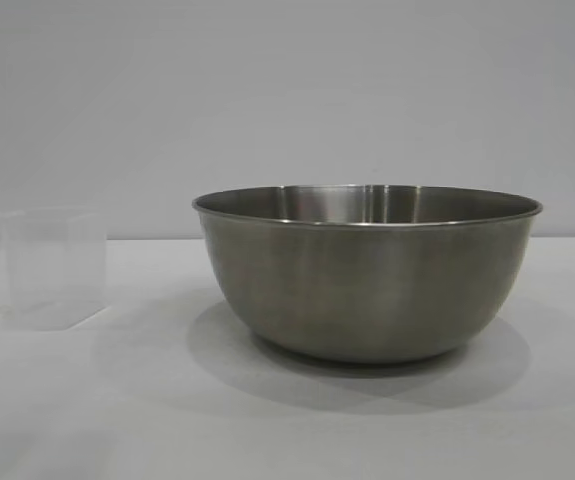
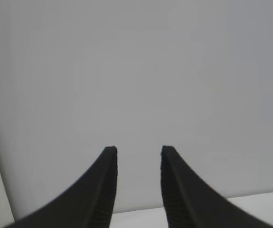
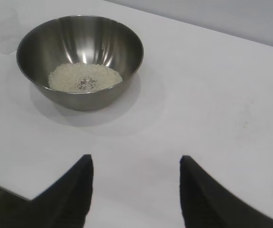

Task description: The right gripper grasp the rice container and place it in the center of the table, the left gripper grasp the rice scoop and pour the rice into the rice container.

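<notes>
The rice container (image 1: 367,275), a big steel bowl, stands on the white table (image 1: 287,430) slightly right of centre. In the right wrist view the rice container (image 3: 79,42) holds a flat pale layer of rice (image 3: 85,77). The rice scoop (image 1: 49,265), a translucent cup, stands upright on the table to the bowl's left, and its contents do not show. My right gripper (image 3: 136,164) is open and empty, well back from the bowl above bare table. My left gripper (image 2: 138,151) is open with nothing between its fingers, facing the grey wall. Neither arm shows in the exterior view.
A pale grey wall (image 1: 287,100) runs behind the table. In the right wrist view the table's edge (image 3: 13,189) lies close to my right gripper. Bare tabletop spreads around the bowl on all sides.
</notes>
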